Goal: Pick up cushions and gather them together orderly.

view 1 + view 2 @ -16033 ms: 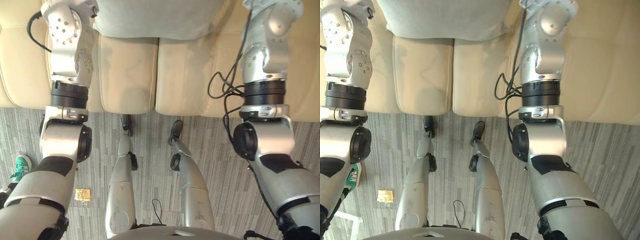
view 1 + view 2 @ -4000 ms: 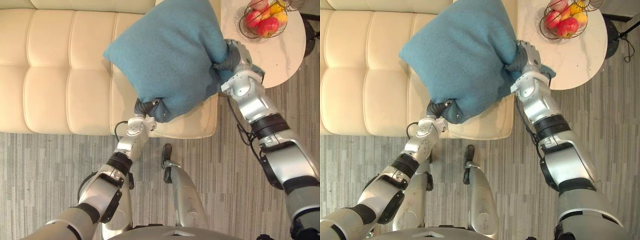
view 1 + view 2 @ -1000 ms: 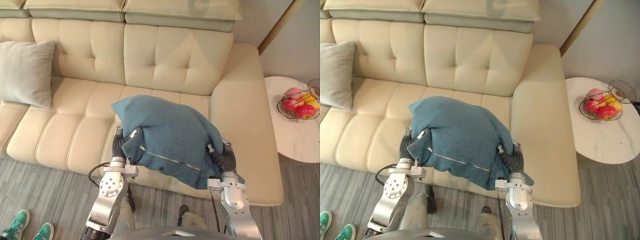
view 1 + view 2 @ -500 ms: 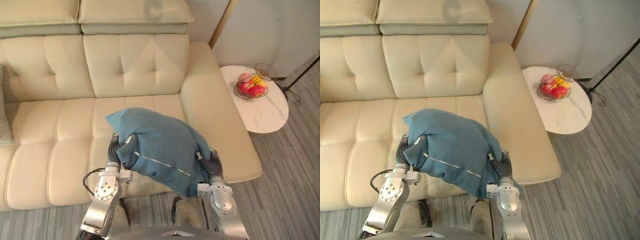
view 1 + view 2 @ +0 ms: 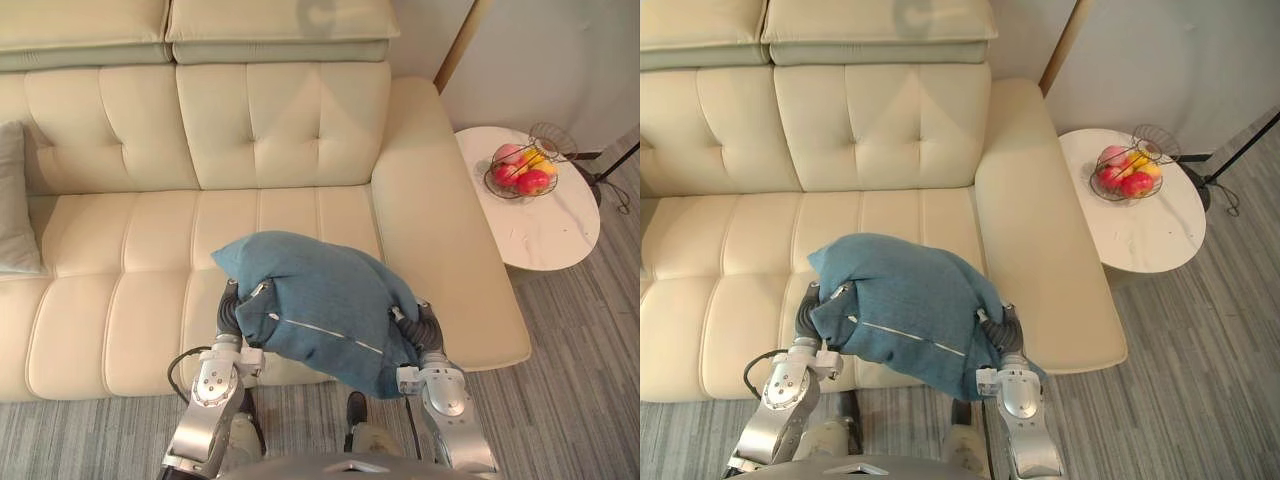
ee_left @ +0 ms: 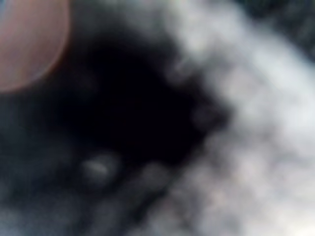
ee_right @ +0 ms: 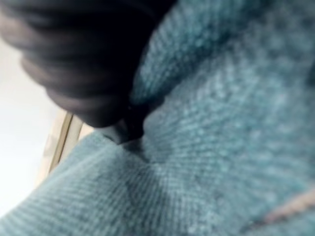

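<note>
Left eye view catches a grey cushion (image 5: 12,215) at the sofa's (image 5: 130,250) left end. Over the sofa's front edge, the left hand (image 5: 230,308) and right hand (image 5: 428,328) carry a blue cushion (image 5: 320,305) between them; whether these 2 are clamped on it cannot be told. Right wrist view adds its weave bunched against the dark cover. Right of the sofa, a round table (image 5: 545,238) bears a wire basket (image 5: 492,188) of fruit (image 5: 532,181).

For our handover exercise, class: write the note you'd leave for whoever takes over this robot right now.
Left hand and right hand: one at each end of the blue cushion, carrying it between them above the sofa's front edge; grip hidden by fabric.
Grey cushion sits on the seat, off to the robot's left.
Done: blue cushion picked up.
Left: set it neatly beside the grey cushion.
</note>
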{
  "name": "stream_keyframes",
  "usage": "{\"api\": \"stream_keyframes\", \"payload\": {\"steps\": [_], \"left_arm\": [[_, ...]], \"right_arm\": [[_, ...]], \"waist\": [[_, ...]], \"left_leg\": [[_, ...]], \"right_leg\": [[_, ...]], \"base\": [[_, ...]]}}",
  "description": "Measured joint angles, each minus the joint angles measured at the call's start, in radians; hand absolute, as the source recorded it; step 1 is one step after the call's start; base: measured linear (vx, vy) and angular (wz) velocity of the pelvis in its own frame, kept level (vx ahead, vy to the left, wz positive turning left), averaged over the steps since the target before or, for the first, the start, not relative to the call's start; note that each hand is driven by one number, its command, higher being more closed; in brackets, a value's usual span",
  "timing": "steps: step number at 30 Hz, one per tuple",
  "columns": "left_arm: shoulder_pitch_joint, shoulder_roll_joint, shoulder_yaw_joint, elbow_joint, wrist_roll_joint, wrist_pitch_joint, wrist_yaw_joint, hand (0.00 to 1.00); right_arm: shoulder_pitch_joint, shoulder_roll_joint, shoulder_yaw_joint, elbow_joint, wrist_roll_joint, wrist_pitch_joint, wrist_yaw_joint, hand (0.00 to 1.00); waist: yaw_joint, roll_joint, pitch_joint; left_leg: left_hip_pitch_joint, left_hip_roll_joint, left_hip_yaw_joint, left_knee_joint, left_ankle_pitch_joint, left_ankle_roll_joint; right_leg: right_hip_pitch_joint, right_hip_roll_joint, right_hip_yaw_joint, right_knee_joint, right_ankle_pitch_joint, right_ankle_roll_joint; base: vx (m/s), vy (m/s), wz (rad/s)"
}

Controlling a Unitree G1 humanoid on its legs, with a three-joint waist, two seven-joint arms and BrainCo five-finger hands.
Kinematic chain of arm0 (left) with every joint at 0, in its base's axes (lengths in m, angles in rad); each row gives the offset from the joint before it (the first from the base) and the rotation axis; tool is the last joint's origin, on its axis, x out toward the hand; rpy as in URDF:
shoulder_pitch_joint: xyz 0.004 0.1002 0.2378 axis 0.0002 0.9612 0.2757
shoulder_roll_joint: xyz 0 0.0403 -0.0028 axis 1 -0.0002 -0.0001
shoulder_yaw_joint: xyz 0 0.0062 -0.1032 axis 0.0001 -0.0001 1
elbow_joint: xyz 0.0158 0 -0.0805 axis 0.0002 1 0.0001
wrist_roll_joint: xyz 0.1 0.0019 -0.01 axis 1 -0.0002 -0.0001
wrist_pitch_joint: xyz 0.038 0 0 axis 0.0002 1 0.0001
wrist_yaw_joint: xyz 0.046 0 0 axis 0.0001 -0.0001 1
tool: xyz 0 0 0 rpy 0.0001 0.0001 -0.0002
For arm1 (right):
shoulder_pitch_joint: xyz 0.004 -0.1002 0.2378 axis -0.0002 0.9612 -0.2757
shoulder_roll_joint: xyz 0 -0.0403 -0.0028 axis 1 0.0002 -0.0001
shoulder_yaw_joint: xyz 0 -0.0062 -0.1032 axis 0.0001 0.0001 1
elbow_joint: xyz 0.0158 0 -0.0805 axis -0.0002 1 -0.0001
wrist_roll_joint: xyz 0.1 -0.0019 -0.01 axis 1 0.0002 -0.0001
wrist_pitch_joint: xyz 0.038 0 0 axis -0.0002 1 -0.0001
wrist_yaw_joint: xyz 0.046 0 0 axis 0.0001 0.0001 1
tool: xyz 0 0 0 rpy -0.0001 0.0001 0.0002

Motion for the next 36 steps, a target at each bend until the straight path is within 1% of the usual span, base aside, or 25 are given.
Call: {"api": "stream_keyframes", "payload": {"steps": [3, 6, 9, 11, 13, 14, 15, 16, 17, 19, 20, 21, 22, 24, 25, 26, 27, 28, 29, 30, 31, 32, 33, 34, 36], "left_arm": [[0.002, 0.001, 0.001, 0.006, 0.003, 0.000, 0.000, 1.00], [-0.002, 0.001, 0.014, 0.010, 0.035, 0.000, 0.004, 1.00], [-0.079, 0.009, 0.039, 0.056, 0.059, 0.000, 0.049, 1.00], [-0.155, 0.025, 0.052, 0.070, 0.080, 0.000, 0.094, 1.00], [-0.282, 0.045, 0.067, 0.083, 0.097, 0.000, 0.157, 1.00], [-0.390, 0.066, 0.076, 0.086, 0.107, 0.000, 0.205, 1.00], [-0.427, 0.075, 0.080, 0.086, 0.117, 0.000, 0.221, 1.00], [-0.505, 0.098, 0.086, 0.087, 0.118, 0.000, 0.253, 1.00], [-0.597, 0.124, 0.091, 0.096, 0.120, 0.000, 0.286, 1.00], [-0.705, 0.157, 0.096, 0.120, 0.133, -0.010, 0.316, 1.00], [-0.820, 0.191, 0.095, 0.157, 0.137, -0.022, 0.342, 1.00], [-0.936, 0.221, 0.095, 0.213, 0.136, -0.029, 0.360, 1.00], [-0.974, 0.229, 0.095, 0.234, 0.136, -0.030, 0.362, 1.00], [-1.166, 0.273, 0.094, 0.379, 0.134, -0.030, 0.374, 1.00], [-1.273, 0.279, 0.094, 0.462, 0.133, -0.024, 0.375, 1.00], [-1.312, 0.281, 0.095, 0.486, 0.133, -0.022, 0.375, 1.00], [-1.417, 0.285, 0.094, 0.557, 0.133, -0.013, 0.378, 1.00], [-1.492, 0.285, 0.095, 0.605, 0.133, -0.008, 0.389, 1.00], [-1.546, 0.287, 0.096, 0.638, 0.133, -0.006, 0.401, 1.00], [-1.613, 0.290, 0.097, 0.675, 0.134, 0.000, 0.415, 1.00], [-1.693, 0.296, 0.098, 0.703, 0.135, 0.011, 0.428, 0.00], [-1.768, 0.304, 0.098, 0.717, 0.135, 0.019, 0.442, 0.00], [-1.808, 0.312, 0.099, 0.719, 0.136, 0.020, 0.446, 0.00], [-1.871, 0.321, 0.103, 0.721, 0.160, 0.028, 0.454, 0.00], [-1.892, 0.322, 0.120, 0.721, 0.191, 0.039, 0.455, 0.00]], "right_arm": [[-0.005, 0.000, 0.000, 0.008, 0.001, 0.000, 0.000, 1.00], [-0.030, 0.000, 0.005, 0.035, -0.001, -0.001, -0.003, 1.00], [-0.116, 0.000, 0.039, 0.075, -0.005, 0.000, -0.049, 1.00], [-0.185, 0.001, 0.058, 0.074, -0.034, 0.000, -0.095, 1.00], [-0.309, 0.001, 0.076, 0.074, -0.048, 0.001, -0.156, 1.00], [-0.407, 0.002, 0.079, 0.074, -0.068, 0.002, -0.205, 1.00], [-0.443, 0.003, 0.079, 0.074, -0.074, 0.002, -0.221, 1.00], [-0.520, 0.005, 0.079, 0.074, -0.080, 0.002, -0.259, 1.00], [-0.606, 0.006, 0.076, 0.074, -0.083, 0.002, -0.301, 1.00], [-0.698, 0.003, 0.071, 0.074, -0.096, 0.002, -0.344, 1.00], [-0.791, -0.004, 0.059, 0.075, -0.121, 0.002, -0.383, 1.00], [-0.885, -0.005, 0.035, 0.084, -0.145, 0.004, -0.421, 1.00], [-0.917, -0.005, 0.026, 0.095, -0.155, 0.004, -0.432, 1.00], [-1.129, -0.013, -0.025, 0.212, -0.181, 0.016, -0.471, 1.00], [-1.240, -0.029, -0.055, 0.280, -0.201, 0.026, -0.490, 1.00], [-1.282, -0.033, -0.068, 0.306, -0.203, 0.031, -0.501, 1.00], [-1.403, -0.037, -0.103, 0.391, -0.231, 0.056, -0.538, 1.00], [-1.486, -0.041, -0.125, 0.442, -0.240, 0.079, -0.565, 1.00], [-1.544, -0.045, -0.136, 0.478, -0.242, 0.087, -0.584, 1.00], [-1.613, -0.050, -0.142, 0.515, -0.252, 0.108, -0.607, 1.00], [-1.686, -0.052, -0.152, 0.538, -0.267, 0.124, -0.632, 1.00], [-1.752, -0.061, -0.167, 0.544, -0.274, 0.137, -0.654, 1.00], [-1.786, -0.070, -0.168, 0.544, -0.275, 0.142, -0.670, 1.00], [-1.832, -0.083, -0.169, 0.542, -0.277, 0.143, -0.702, 0.00], [-1.850, -0.089, -0.181, 0.537, -0.277, 0.144, -0.728, 0.00]], "waist": [[-0.003, -0.007, -0.007], [-0.009, -0.007, -0.008], [-0.006, -0.007, -0.008], [0.005, -0.005, -0.007], [0.012, -0.004, -0.006], [0.017, -0.002, -0.005], [0.018, 0.000, -0.004], [0.022, 0.005, 0.000], [0.025, 0.015, 0.007], [0.032, 0.024, 0.013], [0.042, 0.038, 0.022], [0.042, 0.057, 0.038], [0.043, 0.061, 0.043], [0.038, 0.068, 0.101], [0.034, 0.071, 0.111], [0.031, 0.071, 0.121], [0.026, 0.071, 0.167], [0.025, 0.071, 0.183], [0.023, 0.072, 0.186], [0.021, 0.072, 0.186], [0.021, 0.074, 0.194], [0.024, 0.074, 0.222], [0.026, 0.075, 0.233], [0.028, 0.075, 0.233], [0.036, 0.075, 0.233]], "left_leg": [[0.011, -0.008, -0.003, -0.047, 0.033, -0.001], [0.019, -0.014, -0.002, -0.086, 0.061, 0.000], [0.003, -0.017, 0.003, -0.125, 0.094, -0.002], [-0.034, -0.015, 0.009, -0.122, 0.106, 0.002], [-0.102, -0.012, 0.015, -0.108, 0.120, 0.009], [-0.148, -0.012, 0.012, -0.102, 0.132, 0.014], [-0.160, -0.012, 0.009, -0.101, 0.136, 0.015], [-0.176, -0.012, 0.006, -0.102, 0.143, 0.015], [-0.193, -0.012, -0.001, -0.106, 0.151, 0.014], [-0.217, -0.012, -0.003, -0.123, 0.171, 0.015], [-0.246, -0.012, -0.008, -0.146, 0.194, 0.016], [-0.267, -0.015, -0.025, -0.186, 0.232, 0.016], [-0.271, -0.015, -0.028, -0.201, 0.244, 0.015], [-0.297, -0.014, -0.040, -0.213, 0.270, 0.016], [-0.338, -0.015, -0.055, -0.214, 0.287, 0.015], [-0.349, -0.015, -0.061, -0.213, 0.293, 0.016], [-0.358, -0.015, -0.079, -0.214, 0.301, 0.012], [-0.382, -0.015, -0.088, -0.214, 0.307, 0.007], [-0.405, -0.015, -0.093, -0.214, 0.316, 0.006], [-0.441, -0.015, -0.110, -0.214, 0.327, 0.001], [-0.478, -0.013, -0.120, -0.214, 0.336, -0.005], [-0.499, -0.009, -0.126, -0.214, 0.338, -0.007], [-0.521, -0.008, -0.131, -0.214, 0.344, -0.015], [-0.579, -0.006, -0.144, -0.215, 0.367, -0.039], [-0.625, 0.002, -0.150, -0.215, 0.368, -0.039]], "right_leg": [[-0.002, 0.000, 0.001, -0.014, 0.006, 0.002], [-0.007, 0.001, 0.002, -0.032, 0.020, 0.006], [-0.041, 0.003, 0.011, -0.046, 0.039, 0.003], [-0.077, 0.005, 0.020, -0.046, 0.064, 0.007], [-0.144, 0.005, 0.029, -0.046, 0.092, 0.007], [-0.185, 0.005, 0.029, -0.045, 0.107, 0.006], [-0.196, 0.005, 0.028, -0.043, 0.110, 0.004], [-0.214, 0.005, 0.026, -0.036, 0.113, 0.005], [-0.231, 0.005, 0.021, -0.027, 0.113, 0.005], [-0.262, 0.006, 0.021, -0.028, 0.120, 0.003], [-0.291, 0.009, 0.017, -0.040, 0.132, 0.000], [-0.309, 0.013, 0.001, -0.061, 0.158, 0.006], [-0.315, 0.015, -0.001, -0.067, 0.164, 0.004], [-0.325, 0.020, -0.011, -0.097, 0.192, 0.007], [-0.356, 0.019, -0.025, -0.107, 0.206, 0.005], [-0.363, 0.020, -0.026, -0.108, 0.209, 0.006], [-0.366, 0.020, -0.032, -0.111, 0.213, 0.005], [-0.385, 0.021, -0.035, -0.115, 0.220, 0.004], [-0.404, 0.021, -0.039, -0.124, 0.228, 0.003], [-0.429, 0.022, -0.044, -0.138, 0.240, 0.002], [-0.459, 0.025, -0.050, -0.152, 0.254, 0.000], [-0.473, 0.029, -0.052, -0.163, 0.262, -0.001], [-0.492, 0.031, -0.053, -0.163, 0.264, -0.002], [-0.543, 0.031, -0.060, -0.163, 0.267, -0.004], [-0.589, 0.039, -0.064, -0.163, 0.270, -0.007]], "base": [[-0.07, 0.002, 0.03], [-0.09, 0.005, -0.02], [-0.11, 0.016, -0.07], [-0.13, 0.013, -0.10], [-0.14, 0.010, -0.09], [-0.11, 0.009, 0.03], [-0.13, 0.011, 0.08], [-0.10, 0.010, 0.14], [-0.10, 0.010, 0.12], [-0.10, 0.002, 0.07], [-0.11, 0.002, 0.16], [-0.09, 0.004, 0.18], [-0.07, 0.009, 0.18], [-0.07, 0.007, 0.11], [-0.06, 0.003, 0.14], [-0.06, 0.016, 0.18], [-0.05, 0.019, 0.12], [-0.06, 0.019, 0.11], [-0.05, 0.003, 0.06], [-0.05, 0.004, 0.06], [-0.04, 0.022, 0.04], [-0.03, 0.033, 0.02], [-0.01, 0.046, 0.07], [0.00, 0.035, 0.06], [0.01, 0.036, 0.01]]}}
